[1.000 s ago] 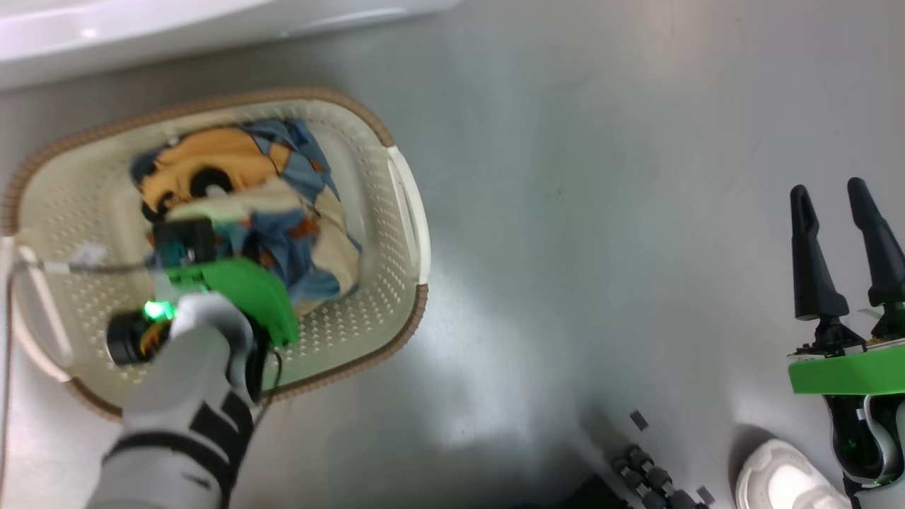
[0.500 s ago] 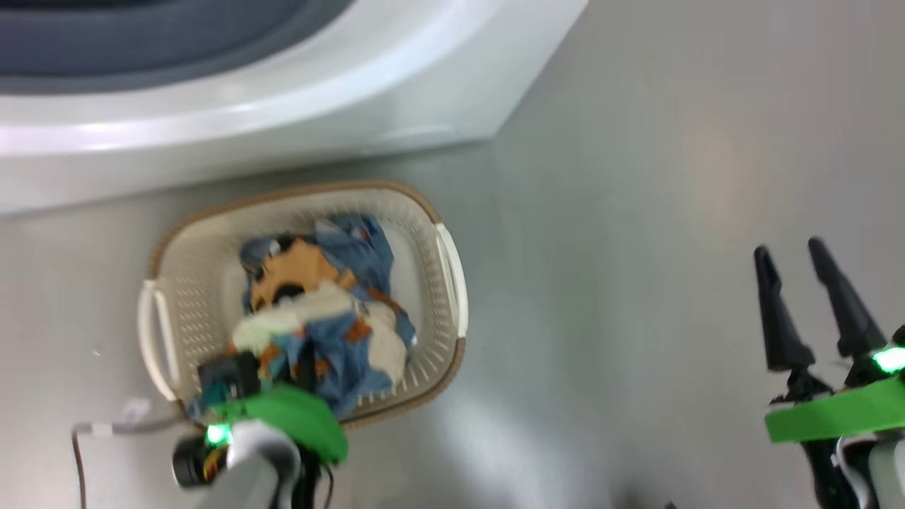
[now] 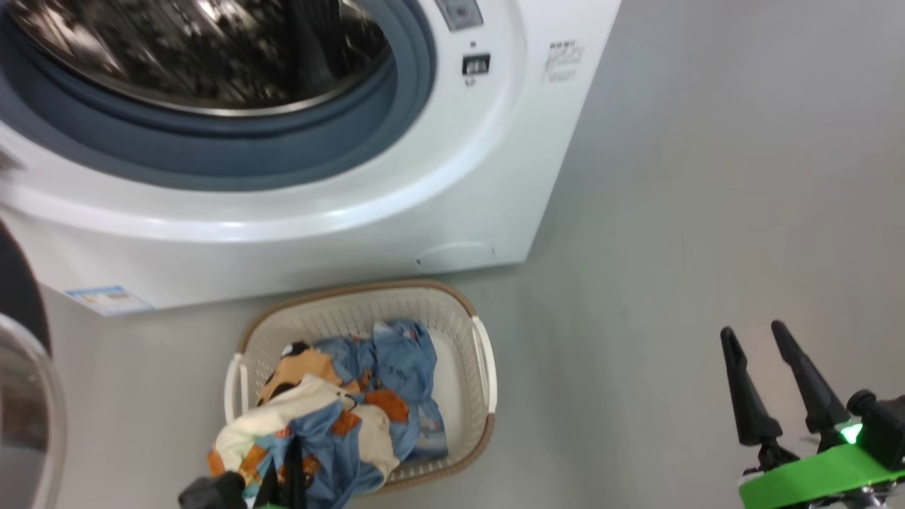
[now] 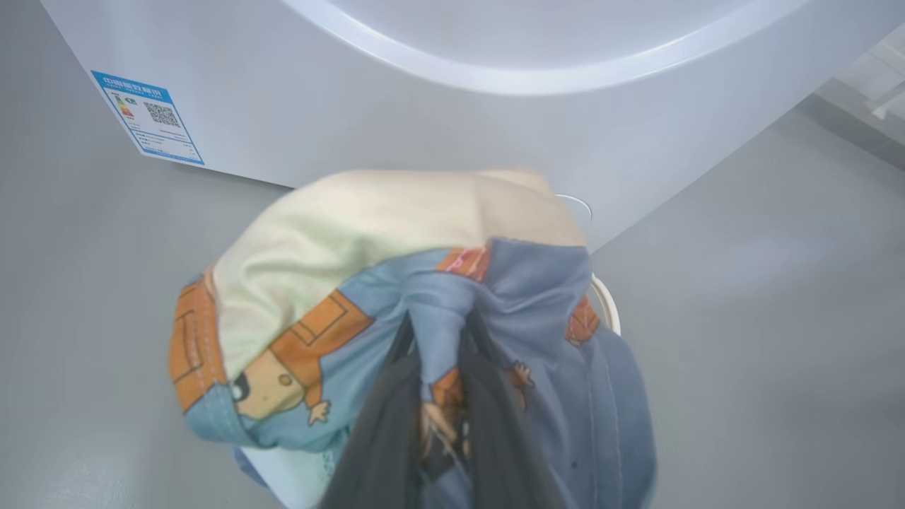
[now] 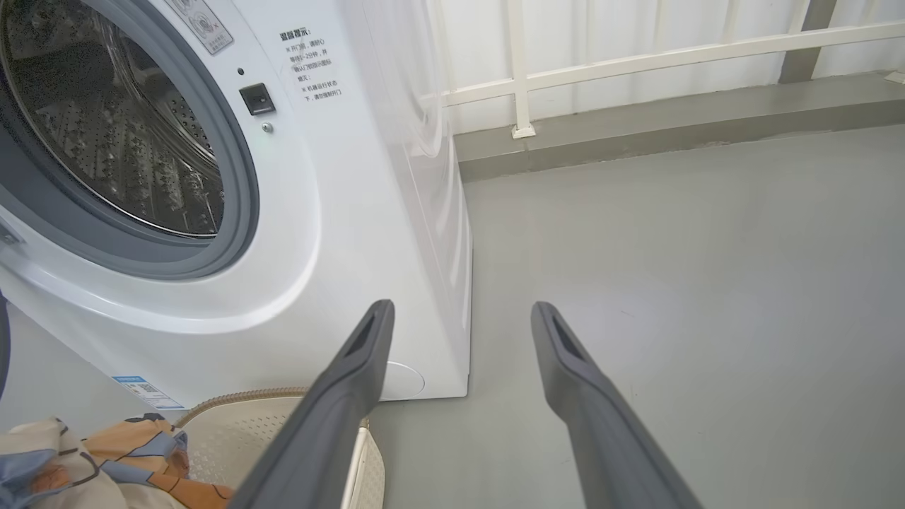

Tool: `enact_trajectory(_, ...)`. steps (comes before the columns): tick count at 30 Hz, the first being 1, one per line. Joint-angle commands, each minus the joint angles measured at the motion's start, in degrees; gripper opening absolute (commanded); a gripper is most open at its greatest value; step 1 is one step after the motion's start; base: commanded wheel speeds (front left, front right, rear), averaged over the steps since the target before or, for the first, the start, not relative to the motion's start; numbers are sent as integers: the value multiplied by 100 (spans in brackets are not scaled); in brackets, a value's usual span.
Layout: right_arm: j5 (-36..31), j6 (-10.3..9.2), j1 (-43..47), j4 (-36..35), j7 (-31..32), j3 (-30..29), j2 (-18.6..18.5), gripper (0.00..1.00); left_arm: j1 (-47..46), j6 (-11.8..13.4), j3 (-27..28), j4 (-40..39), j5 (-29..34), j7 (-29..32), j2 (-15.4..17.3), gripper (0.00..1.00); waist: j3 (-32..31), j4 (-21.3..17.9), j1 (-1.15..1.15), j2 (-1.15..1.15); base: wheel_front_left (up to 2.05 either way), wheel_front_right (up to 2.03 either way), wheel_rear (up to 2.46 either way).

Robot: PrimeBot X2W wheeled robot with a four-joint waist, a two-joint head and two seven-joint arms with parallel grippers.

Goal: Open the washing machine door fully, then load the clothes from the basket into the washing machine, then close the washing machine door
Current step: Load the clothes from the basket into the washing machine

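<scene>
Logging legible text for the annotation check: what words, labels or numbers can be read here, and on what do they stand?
"温馨提示:" heads a printed notice on the washing machine front; its smaller lines are too small to read.
The blue label low on that front carries a QR code; its print is too small to read.
The grey sticker by the drum opening is too blurred to read.

Head looks down, right wrist sideways, sharing the washing machine (image 3: pixel 339 226); left wrist seemingly hugs the clothes (image 4: pixel 353 233)
</scene>
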Motion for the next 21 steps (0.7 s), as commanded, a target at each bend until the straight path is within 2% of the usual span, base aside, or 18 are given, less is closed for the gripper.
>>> enact_trajectory(1, -84, 9, 114, -104, -43, 123, -60, 100, 122, 22, 202, -233, 78, -61, 51, 0, -580, 191, 0, 0, 0, 0, 0)
enact_trajectory(8, -259, 9, 354, -101, -43, 149, -46, 100, 812, -80, 413, -1099, 290, -61, 51, 0, -1008, 293, 0, 0, 0, 0, 0)
enact_trajectory(21, -794, 9, 858, 20, -43, 47, 55, 100, 1603, -290, 903, -2068, 813, -61, 51, 0, -1695, 497, 0, 0, 0, 0, 0)
